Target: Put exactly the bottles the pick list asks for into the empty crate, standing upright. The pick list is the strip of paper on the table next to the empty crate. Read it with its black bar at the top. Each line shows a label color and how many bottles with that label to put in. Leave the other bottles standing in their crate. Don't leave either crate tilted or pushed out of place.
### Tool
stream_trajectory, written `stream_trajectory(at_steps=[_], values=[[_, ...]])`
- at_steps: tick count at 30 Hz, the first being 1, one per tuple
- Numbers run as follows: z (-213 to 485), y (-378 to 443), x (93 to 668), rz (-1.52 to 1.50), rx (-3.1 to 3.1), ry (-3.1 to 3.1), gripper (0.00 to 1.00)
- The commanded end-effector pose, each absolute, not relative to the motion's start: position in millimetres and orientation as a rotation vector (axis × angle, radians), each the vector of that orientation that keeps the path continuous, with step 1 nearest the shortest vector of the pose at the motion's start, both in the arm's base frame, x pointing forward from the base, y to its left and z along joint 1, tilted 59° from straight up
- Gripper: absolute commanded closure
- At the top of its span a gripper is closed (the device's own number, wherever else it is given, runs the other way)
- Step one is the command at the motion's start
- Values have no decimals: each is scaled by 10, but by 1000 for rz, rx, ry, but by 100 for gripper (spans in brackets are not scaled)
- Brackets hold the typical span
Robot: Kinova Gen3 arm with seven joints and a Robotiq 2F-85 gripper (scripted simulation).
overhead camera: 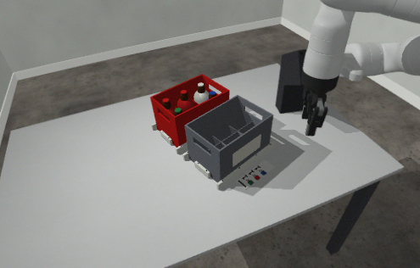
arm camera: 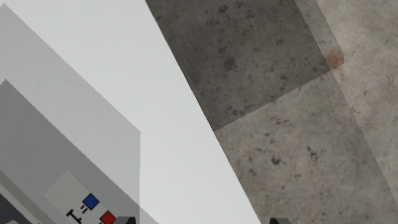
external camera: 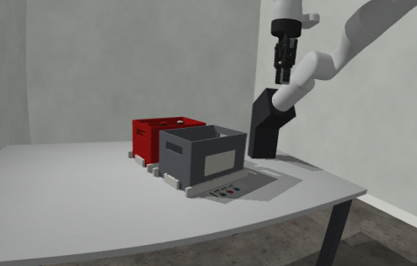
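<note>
- while your gripper [overhead camera: 315,120] hangs high above the table [overhead camera: 78,191], off to the side of the grey crate [overhead camera: 210,146] and towards the arm's dark base [overhead camera: 288,91], its fingers stand partly open and hold nothing.
- you can see it pointing straight down in the exterior view [external camera: 283,71], well above both crates.
- your grey crate stands flat with its dividers showing and no bottles inside; a pale panel faces the pick list.
- look at the pick list [overhead camera: 255,175]: it lies on the table just beside that crate, with green, red and blue squares in a row and small tally marks next to them; you cannot read the counts at this size.
- your wrist view catches only a corner of the strip [arm camera: 82,200], with the blue and red squares, the table edge and the floor [arm camera: 280,100] beyond.
- behind the grey crate, touching or nearly so, you have the red crate [overhead camera: 169,116], and every bottle is in it, upright.
- among them you can pick out a white-bodied bottle [overhead camera: 201,94], a red-bodied bottle [overhead camera: 184,101], and green and blue caps.
</note>
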State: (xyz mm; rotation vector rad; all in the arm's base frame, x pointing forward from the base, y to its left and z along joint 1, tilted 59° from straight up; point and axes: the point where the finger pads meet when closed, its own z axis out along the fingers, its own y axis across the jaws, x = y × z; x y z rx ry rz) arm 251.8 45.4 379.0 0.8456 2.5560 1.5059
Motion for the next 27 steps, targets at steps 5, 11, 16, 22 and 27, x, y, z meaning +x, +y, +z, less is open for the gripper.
stream_trajectory(at_steps=[5, 11, 16, 22, 27], values=[[3792, 449, 2518, 1506, 846, 2555, 33], [3651, 431, 2565, 1532, 988, 2548, 33], [3416, 398, 2644, 1569, 1228, 2522, 33], [3227, 373, 2707, 1591, 1424, 2488, 33], [2991, 340, 2785, 1611, 1673, 2428, 33]])
